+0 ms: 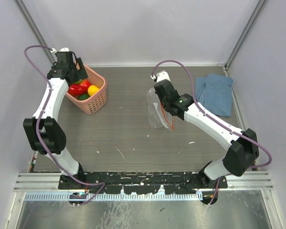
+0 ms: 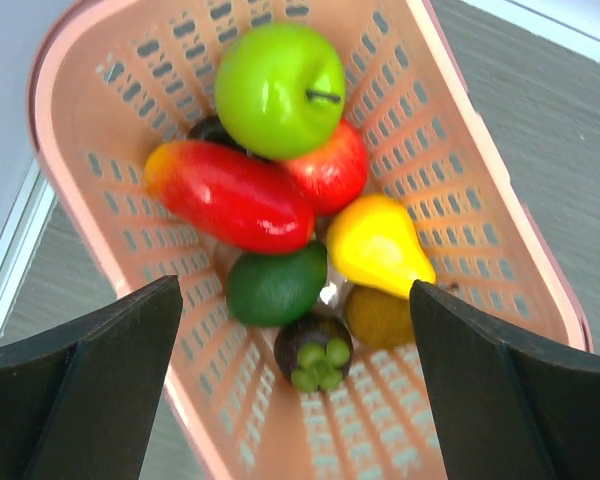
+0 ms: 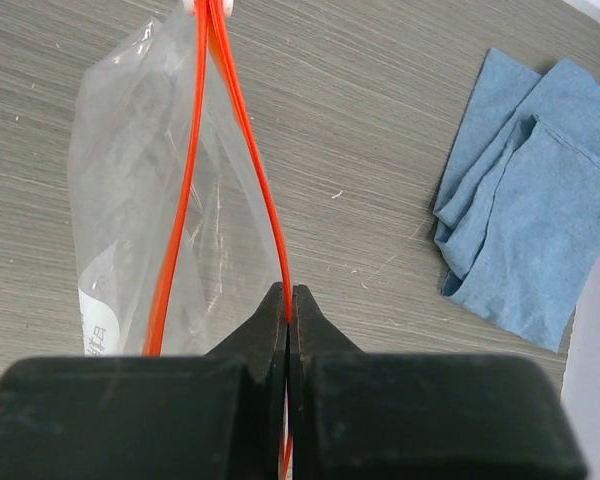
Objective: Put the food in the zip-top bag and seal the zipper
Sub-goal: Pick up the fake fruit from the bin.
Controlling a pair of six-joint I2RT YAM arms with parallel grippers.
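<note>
Top external view shows the left gripper (image 1: 68,64) poised over the pink lattice plastic basket (image 1: 100,98) at the far left of the grey desk (image 1: 124,138). Its fingers stand wide apart and hold nothing. Every visible piece of the glossy toy food (image 2: 280,200) lies in that basket: a green apple, red pieces, a yellow pear and darker items. None is in the clear crinkly zip-top bag (image 1: 155,107), which is held up mid-desk by the right gripper (image 3: 288,300). Those fingers are pressed tight together on one side of the orange-red zipper strip (image 3: 192,180), and the mouth gapes open.

Assessment: the task is barely begun. No food is picked, and all transfers and the sealing remain. The folded blue cloth (image 1: 214,93) lies well apart at the right.

Limits: the small white slider (image 3: 208,6) is cut off at the right wrist view's top edge. I cannot tell whether the bag's bottom touches the desk. Pieces low in the basket are partly covered and hard to identify.
</note>
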